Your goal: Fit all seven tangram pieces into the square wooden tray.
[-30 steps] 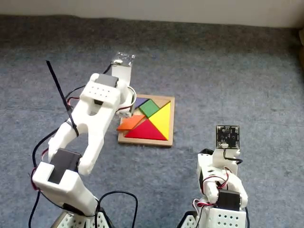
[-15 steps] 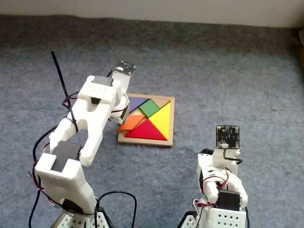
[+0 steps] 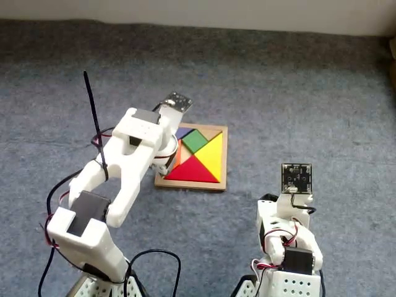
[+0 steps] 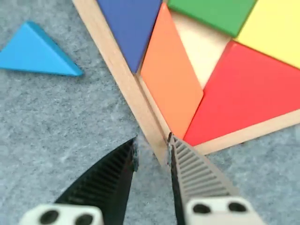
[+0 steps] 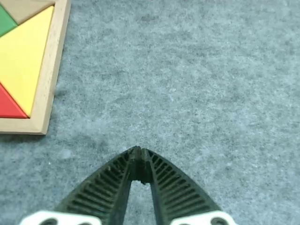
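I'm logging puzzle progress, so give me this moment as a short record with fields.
tray: on carpet, partly filled
inside: blue piece, green piece, yellow piece, red piece, orange piece
outside: light blue triangle, on carpet beside tray
bare spot: between orange, green and red pieces
left gripper: open, fingertips either side of tray rim near orange piece
right gripper: shut, above carpet

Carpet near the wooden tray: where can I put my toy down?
Bare carpet stretches beyond the tray's far edge and between it and the right arm. Crowded: the tray's other side, with the left end effector and a light blue triangle.
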`<state>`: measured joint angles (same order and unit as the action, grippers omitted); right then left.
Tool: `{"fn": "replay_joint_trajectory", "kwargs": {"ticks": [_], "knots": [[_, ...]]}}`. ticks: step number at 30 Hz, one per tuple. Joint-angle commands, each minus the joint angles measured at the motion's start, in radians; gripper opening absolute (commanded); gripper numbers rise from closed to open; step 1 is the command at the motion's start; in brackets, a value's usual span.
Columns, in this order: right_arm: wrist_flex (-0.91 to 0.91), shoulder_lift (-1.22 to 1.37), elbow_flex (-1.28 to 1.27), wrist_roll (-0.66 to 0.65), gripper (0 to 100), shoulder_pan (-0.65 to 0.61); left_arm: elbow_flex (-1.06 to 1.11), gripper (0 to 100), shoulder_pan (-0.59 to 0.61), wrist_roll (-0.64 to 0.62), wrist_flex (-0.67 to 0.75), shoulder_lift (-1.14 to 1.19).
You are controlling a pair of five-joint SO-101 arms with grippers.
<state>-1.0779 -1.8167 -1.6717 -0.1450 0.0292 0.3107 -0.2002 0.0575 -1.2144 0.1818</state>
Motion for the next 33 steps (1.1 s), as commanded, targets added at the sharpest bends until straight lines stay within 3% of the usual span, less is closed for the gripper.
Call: {"fn": "replay_joint_trajectory", "kwargs": {"ticks": [1,8,16,21,25,33], "knots": [[-0.001,-0.008,-0.105,0.005,1.1,0.013,-0.007,12,0.007,0.0,0.003,-0.079],[-0.001,-0.008,-0.105,0.005,1.1,0.013,0.001,12,0.013,-0.083,0.005,-0.226],[-0.001,-0.008,-0.105,0.005,1.1,0.013,0.016,12,0.114,-0.147,0.232,-0.179],[-0.001,-0.008,-0.105,0.005,1.1,0.013,-0.097,20,0.211,-0.158,0.164,-0.074],[-0.001,-0.008,-0.105,0.005,1.1,0.013,-0.2,28,0.245,-0.318,0.097,0.035],[-0.001,-0.008,-0.105,0.005,1.1,0.013,-0.407,28,0.249,-0.575,0.051,0.223]]}}
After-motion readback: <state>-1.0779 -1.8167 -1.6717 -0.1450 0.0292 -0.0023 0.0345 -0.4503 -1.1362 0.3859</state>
